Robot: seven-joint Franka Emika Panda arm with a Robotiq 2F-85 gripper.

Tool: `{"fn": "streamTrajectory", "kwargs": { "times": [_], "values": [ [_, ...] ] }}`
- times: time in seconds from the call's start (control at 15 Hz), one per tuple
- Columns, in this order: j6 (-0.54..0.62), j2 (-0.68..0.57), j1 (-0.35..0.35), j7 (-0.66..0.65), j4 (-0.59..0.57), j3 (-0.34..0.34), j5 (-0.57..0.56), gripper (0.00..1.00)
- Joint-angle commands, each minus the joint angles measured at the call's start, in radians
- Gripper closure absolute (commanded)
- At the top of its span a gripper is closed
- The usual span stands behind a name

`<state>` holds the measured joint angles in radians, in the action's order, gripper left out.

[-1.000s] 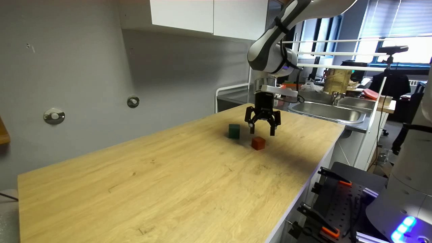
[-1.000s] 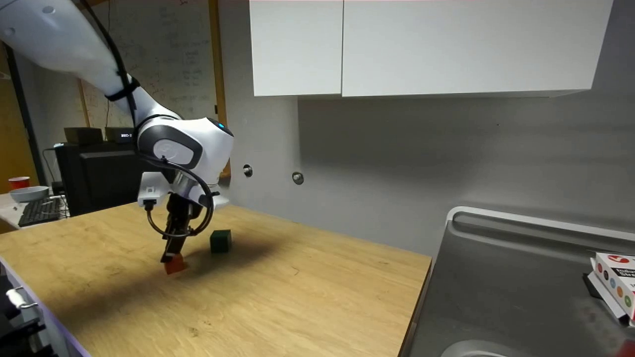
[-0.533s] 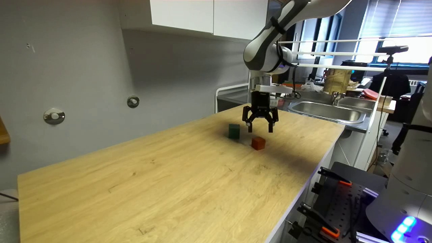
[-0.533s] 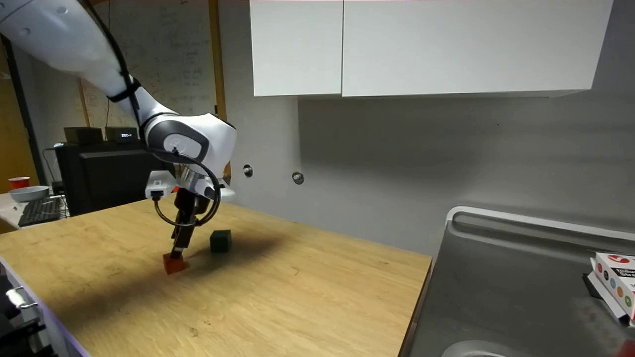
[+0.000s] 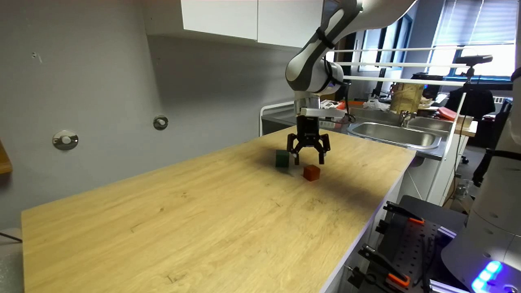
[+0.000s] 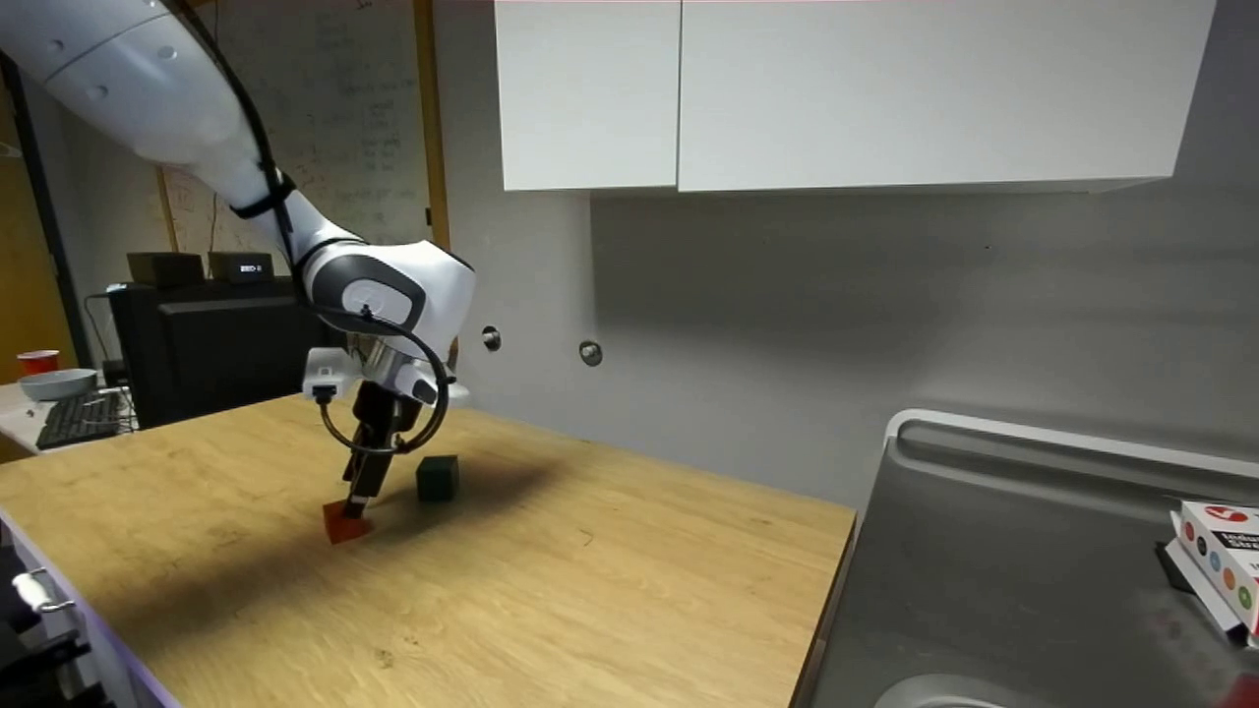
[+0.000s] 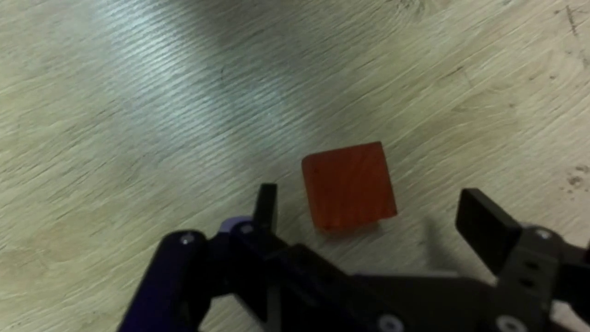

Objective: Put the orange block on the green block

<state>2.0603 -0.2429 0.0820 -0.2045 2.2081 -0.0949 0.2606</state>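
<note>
Over to the pale, wood-grained table (image 5: 183, 228), and straight in on the black, squared-off fingers (image 7: 484, 226), pointing down and spread well apart, with a strip of bare surface showing on either side of the small, plain, reddish-orange cube (image 7: 349, 186). Looking down through the wrist view at that cube, framed between the two, appearing nearer the finger at the left of that view and reaching higher in it than the fingertips. Resting flat on the table, seen apart from both fingers there; overlapped by a fingertip in an exterior view, hard to judge for height. Across now to the small, plain, dark green cube (image 6: 438, 479), also flat on the table, near the reddish-orange cube yet apart from it in both exterior views.

Following up from the fingers to the jointed white and dark grey arm (image 5: 309, 75), draped with a looping black cable (image 6: 442, 382). Glancing past all that to a stainless steel sink (image 5: 390, 133) beyond the table's end, then up to white, flat-fronted wall cupboards (image 6: 846, 93). Round behind the arm, taking in a black monitor (image 6: 226, 344), a pale round bowl (image 6: 59, 384) and a red cup (image 6: 39, 362). Down low, catching a bright blue light (image 5: 486, 276) on the white robot base (image 5: 484, 234).
</note>
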Motion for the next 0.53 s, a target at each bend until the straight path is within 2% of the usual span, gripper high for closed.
{"fn": "streamTrajectory", "kwargs": {
  "times": [0.0, 0.13, 0.2, 0.27, 0.47],
  "values": [
    [-0.032, -0.053, -0.002, -0.026, -0.039, 0.005, 0.004, 0.0],
    [-0.035, -0.072, -0.002, -0.022, -0.043, 0.005, 0.008, 0.0],
    [-0.035, -0.078, 0.0, -0.016, -0.045, 0.006, 0.011, 0.25],
    [-0.035, -0.083, -0.001, -0.018, -0.046, 0.005, 0.009, 0.27],
    [-0.039, -0.087, 0.0, -0.02, -0.049, 0.003, 0.007, 0.51]
  ]
}}
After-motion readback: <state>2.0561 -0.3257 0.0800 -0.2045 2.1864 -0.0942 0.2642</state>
